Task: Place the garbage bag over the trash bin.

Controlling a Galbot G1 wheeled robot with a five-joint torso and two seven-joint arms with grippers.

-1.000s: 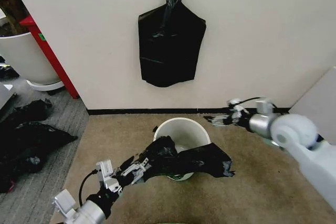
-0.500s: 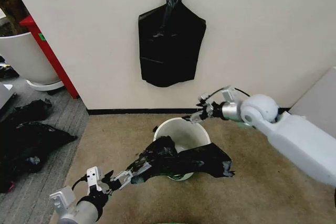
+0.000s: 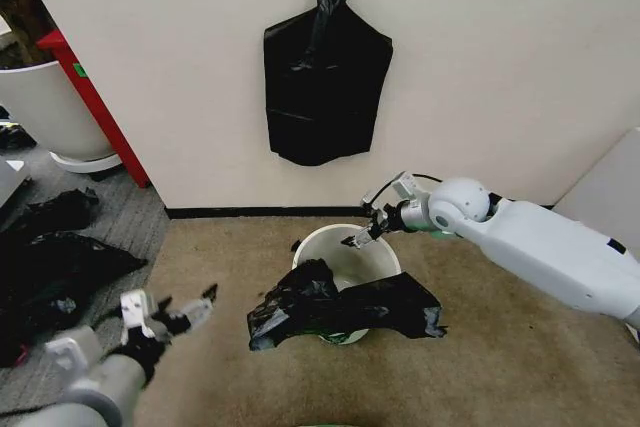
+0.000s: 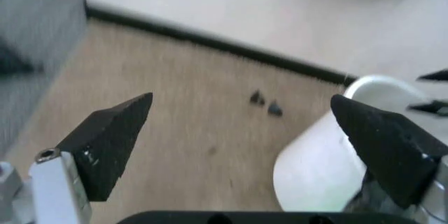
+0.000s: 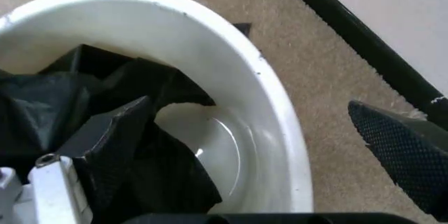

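Observation:
The trash bin (image 3: 375, 250), a small white bucket, stands on the tan carpet below the wall. The garbage bag (image 3: 345, 307), black and wrinkly, lies slumped over the bin's near rim and hangs down its front. Part of it reaches inside the bin (image 5: 234, 72), where black film (image 5: 63, 98) covers one side. My right gripper (image 3: 362, 229) hovers open over the bin's far rim. My left gripper (image 3: 172, 304) is open and holds nothing, high over the carpet to the left of the bag. In the left wrist view the bin (image 4: 322, 156) shows past the left gripper (image 4: 242, 99).
A knotted black bag bundle (image 3: 322, 87) hangs on the wall above the bin. A large white tub (image 3: 45, 107) and a red post (image 3: 95, 107) stand at far left, with black bags (image 3: 55, 267) heaped on the grey floor. A grey panel (image 3: 612, 197) stands at right.
My left gripper has let go of the garbage bag and drawn back to the left. My right gripper has swung left from the wall side to the bin's far rim.

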